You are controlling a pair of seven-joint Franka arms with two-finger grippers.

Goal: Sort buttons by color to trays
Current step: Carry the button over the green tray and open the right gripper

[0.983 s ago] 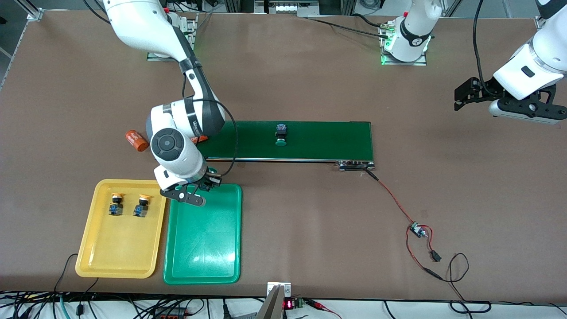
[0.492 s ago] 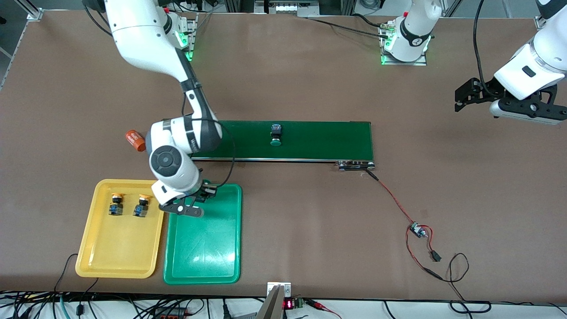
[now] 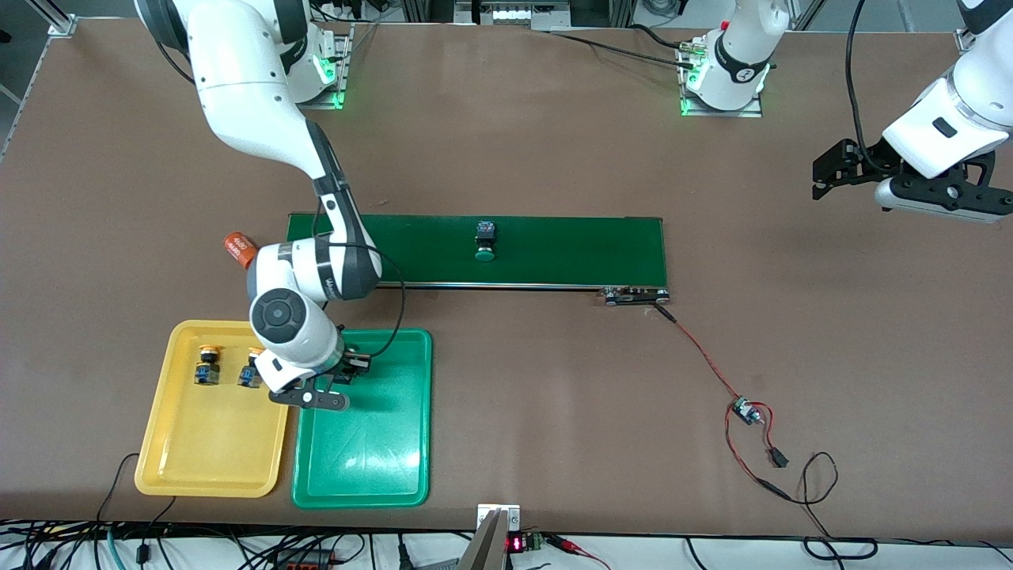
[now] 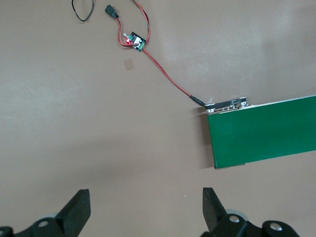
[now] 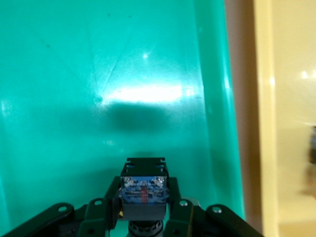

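One button (image 5: 143, 195) sits pinched in the right gripper (image 5: 143, 212), green tray (image 5: 98, 98) directly underneath (left gripper (image 4: 143, 212) waits, spread).

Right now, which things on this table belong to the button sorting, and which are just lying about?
Job:
- yellow tray, two yellow-capped buttons in it
- green tray
- button gripped by right gripper over the green tray
- green-capped button on conveyor belt
- left gripper, open, waiting

Lying about:
- orange cylinder
- small circuit board with red wire
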